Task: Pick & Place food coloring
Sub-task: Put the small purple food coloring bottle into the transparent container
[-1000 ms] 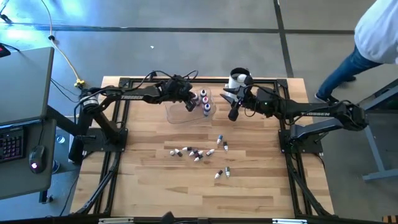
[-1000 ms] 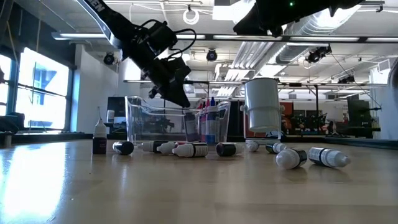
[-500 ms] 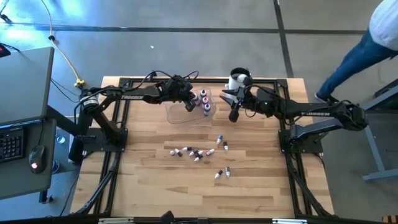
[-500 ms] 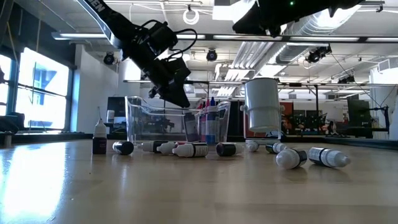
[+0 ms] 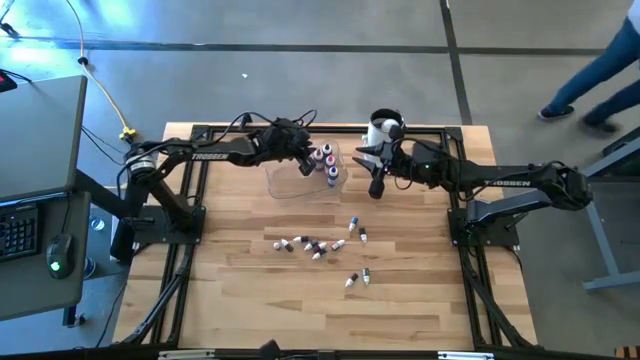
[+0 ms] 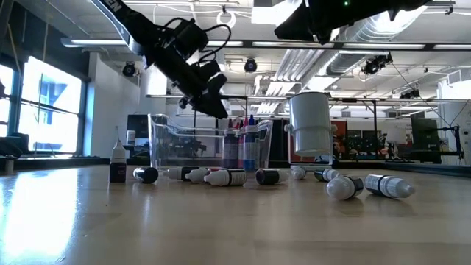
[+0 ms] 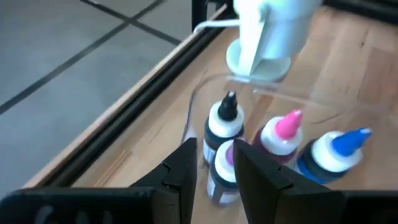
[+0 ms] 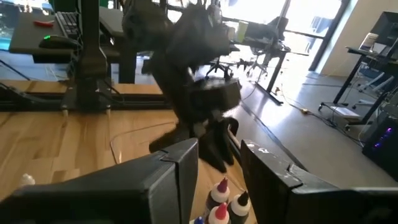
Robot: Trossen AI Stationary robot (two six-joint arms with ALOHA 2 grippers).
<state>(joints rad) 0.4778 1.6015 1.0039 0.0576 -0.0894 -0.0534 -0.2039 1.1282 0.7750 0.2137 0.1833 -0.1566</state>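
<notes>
Several tiny food coloring bottles (image 5: 312,246) lie on their sides mid-table, also in the low view (image 6: 221,177); one stands upright (image 6: 118,163). A few more stand in a clear container (image 5: 292,182), with black, pink, blue and purple tips (image 7: 280,134). My left gripper (image 5: 304,165) hovers just above these bottles, slightly open and empty (image 7: 217,152); the purple-tipped one (image 7: 222,167) shows below the gap. My right gripper (image 5: 375,180) hangs open and empty (image 8: 217,155) beside the container, toward the table's right.
A large white cylindrical container (image 5: 381,128) stands near the far edge, right of the clear container, also in the low view (image 6: 310,124). The black frame rail (image 5: 250,130) runs along the far edge. Bare wood lies toward the near edge. A person's legs (image 5: 590,90) are beyond the table.
My left gripper has risen a little above the clear container, clear of the standing bottles. The person beyond the far right corner has walked off to the right.
</notes>
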